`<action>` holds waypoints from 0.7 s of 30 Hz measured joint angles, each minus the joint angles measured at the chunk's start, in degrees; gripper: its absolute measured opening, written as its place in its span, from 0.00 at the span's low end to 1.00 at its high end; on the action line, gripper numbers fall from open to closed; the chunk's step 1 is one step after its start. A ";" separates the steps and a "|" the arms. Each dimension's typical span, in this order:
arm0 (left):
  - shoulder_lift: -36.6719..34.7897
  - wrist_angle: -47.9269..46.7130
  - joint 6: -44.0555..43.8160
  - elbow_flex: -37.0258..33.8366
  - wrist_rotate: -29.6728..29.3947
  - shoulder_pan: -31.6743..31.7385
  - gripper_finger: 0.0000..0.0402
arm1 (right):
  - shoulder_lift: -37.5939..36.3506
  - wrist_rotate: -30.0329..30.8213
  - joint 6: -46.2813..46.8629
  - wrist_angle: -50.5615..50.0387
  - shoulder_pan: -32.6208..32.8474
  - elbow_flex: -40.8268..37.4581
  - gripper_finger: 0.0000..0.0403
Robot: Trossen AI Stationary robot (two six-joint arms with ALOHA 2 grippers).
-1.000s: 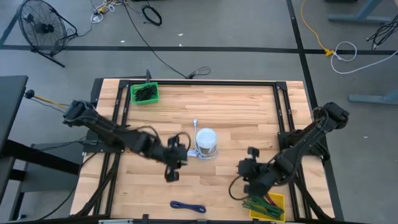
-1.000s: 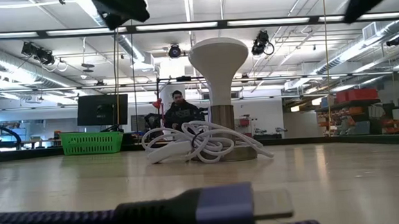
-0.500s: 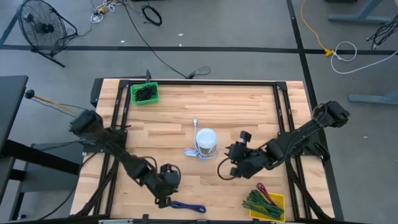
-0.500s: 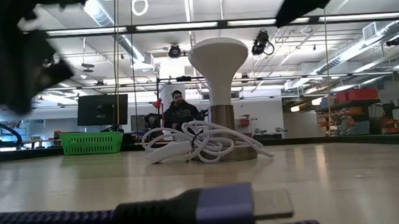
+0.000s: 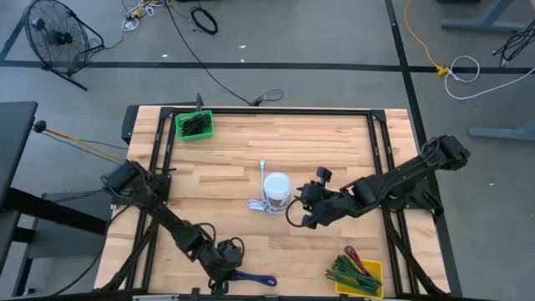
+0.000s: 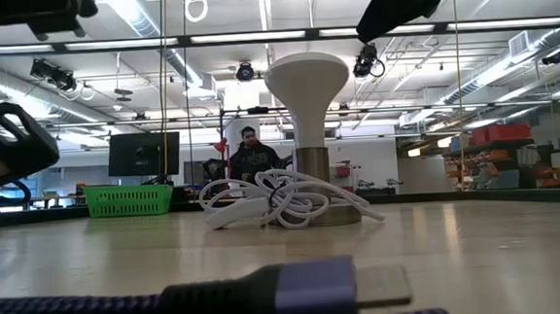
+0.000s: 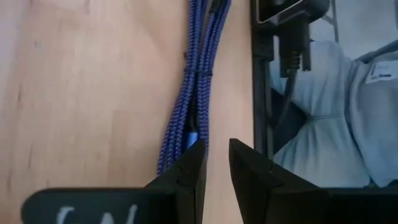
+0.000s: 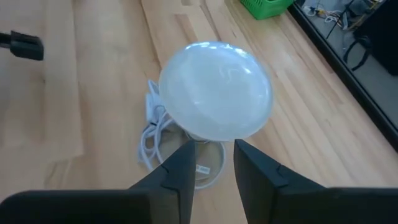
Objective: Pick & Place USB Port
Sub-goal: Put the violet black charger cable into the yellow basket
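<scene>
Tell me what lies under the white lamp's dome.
Under the white lamp dome, the right wrist view shows a coiled white cord and part of a round base on the wooden table. The stem is hidden by the dome.

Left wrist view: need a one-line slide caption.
Left gripper, fingers nearly closed, poised above the coiled blue braided USB cable at the wooden table's edge.

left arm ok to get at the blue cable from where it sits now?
Probably yes. The left gripper sits at the table's near edge, right by the blue cable. In the left wrist view the cable lies straight ahead of the narrowly parted fingers, on bare wood with nothing between.
</scene>
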 joint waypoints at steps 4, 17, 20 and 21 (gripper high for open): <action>0.99 -1.57 -2.88 0.04 0.04 -0.46 0.18 | 0.00 -0.01 -0.29 0.20 -0.09 0.00 0.27; 2.79 -2.13 -4.31 0.16 -0.86 0.66 0.07 | 0.00 0.00 -1.68 0.01 -0.07 0.00 0.27; 3.52 -1.82 -5.30 0.30 0.01 0.70 0.02 | 0.00 0.03 -1.92 -0.20 -0.07 0.00 0.27; 3.54 -1.96 -5.44 0.28 -0.21 0.68 0.02 | 0.00 0.05 -1.96 -0.22 -0.07 0.00 0.27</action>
